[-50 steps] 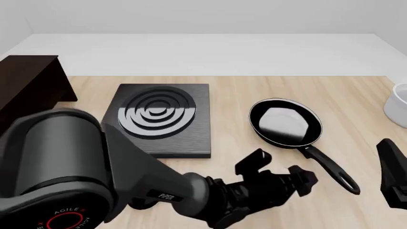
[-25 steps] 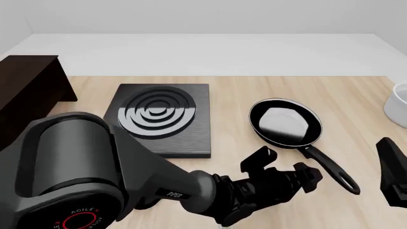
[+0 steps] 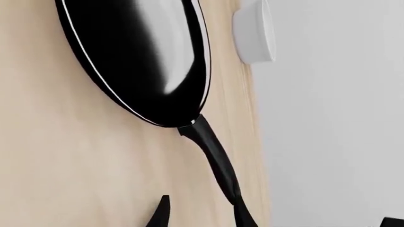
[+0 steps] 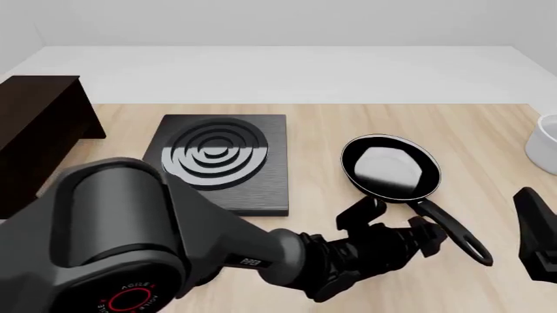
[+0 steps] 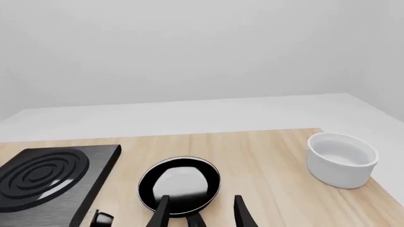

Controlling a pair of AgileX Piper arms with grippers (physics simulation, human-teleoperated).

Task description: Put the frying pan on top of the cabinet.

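Note:
The frying pan [image 4: 390, 167] lies flat on the wooden table, right of centre, with its long handle [image 4: 452, 231] pointing toward the near right. My left gripper [image 4: 398, 222] is open, low over the table just beside the handle, holding nothing. In the left wrist view the pan [image 3: 139, 56] fills the top, and its handle [image 3: 215, 156] runs down to one fingertip [image 3: 243, 216]. My right gripper [image 5: 200, 213] is open and empty, back from the pan [image 5: 180, 182]. It shows at the front view's right edge [image 4: 535, 235]. The dark brown cabinet [image 4: 35, 127] stands at the far left.
A flat square black stove plate [image 4: 218, 160] with concentric rings lies between the cabinet and the pan. A white bowl [image 4: 546, 143] stands at the table's right edge, also in the right wrist view [image 5: 341, 158]. My left arm's bulk [image 4: 130, 248] fills the near left.
My left arm has reached further right and forward, bringing its open gripper close to the pan handle. The pan and the right arm have not moved.

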